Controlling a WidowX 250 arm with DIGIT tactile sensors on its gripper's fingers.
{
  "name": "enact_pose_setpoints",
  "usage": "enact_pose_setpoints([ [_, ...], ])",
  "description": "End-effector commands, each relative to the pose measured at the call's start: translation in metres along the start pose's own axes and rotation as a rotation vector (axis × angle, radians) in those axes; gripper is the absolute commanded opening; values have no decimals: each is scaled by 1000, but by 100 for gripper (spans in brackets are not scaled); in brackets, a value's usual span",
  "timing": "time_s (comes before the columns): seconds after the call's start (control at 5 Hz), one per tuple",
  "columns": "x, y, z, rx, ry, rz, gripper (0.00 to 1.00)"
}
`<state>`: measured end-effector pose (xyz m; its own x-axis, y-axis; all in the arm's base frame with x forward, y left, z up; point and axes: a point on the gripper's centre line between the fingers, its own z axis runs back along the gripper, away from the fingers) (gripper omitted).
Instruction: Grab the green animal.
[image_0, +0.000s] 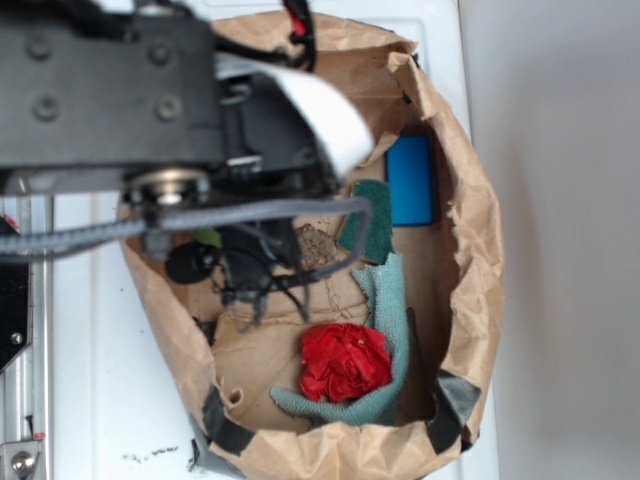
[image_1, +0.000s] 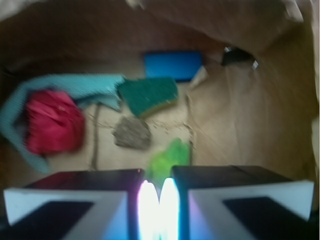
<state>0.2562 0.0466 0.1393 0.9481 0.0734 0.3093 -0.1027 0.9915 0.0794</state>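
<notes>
Seen from the wrist camera, the brown paper bag (image_1: 240, 110) encloses the whole work area; its raised walls keep the contents together on the floor.

1. At 9 o'clock lies a red crumpled cloth (image_1: 54, 122), resting on a teal knitted cloth (image_1: 75, 86) that wraps around its far and left sides.
2. Near centre sits a flat dark green scrub sponge (image_1: 148, 95), with a blue block (image_1: 173, 65) just behind it at 12 o'clock. A small brown-grey lump (image_1: 132, 133) lies below the sponge.
3. The green animal (image_1: 169, 159) sits at about 6 o'clock, directly ahead of the gripper (image_1: 159, 202), partly hidden behind the fingertips. Contact cannot be confirmed.
4. The gripper fingers (image_1: 225, 197) appear pressed nearly together, with only a bright slit between them, and grasp nothing.

In the exterior view, the arm (image_0: 110, 90) overhangs the bag's left half and hides the toy except for a small lime patch (image_0: 208, 238).

Judgement: the fingers need to spread before descent, since the toy lies on the approach line.
</notes>
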Motion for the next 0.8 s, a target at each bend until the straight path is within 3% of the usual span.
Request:
enact_pose_setpoints([
  [0.0,-4,2,-13,1,-42,0,100],
  [0.4,-14,-15,-31,-36,1,-22,100],
  [0.6,-15,-26,-41,-25,9,-27,100],
])
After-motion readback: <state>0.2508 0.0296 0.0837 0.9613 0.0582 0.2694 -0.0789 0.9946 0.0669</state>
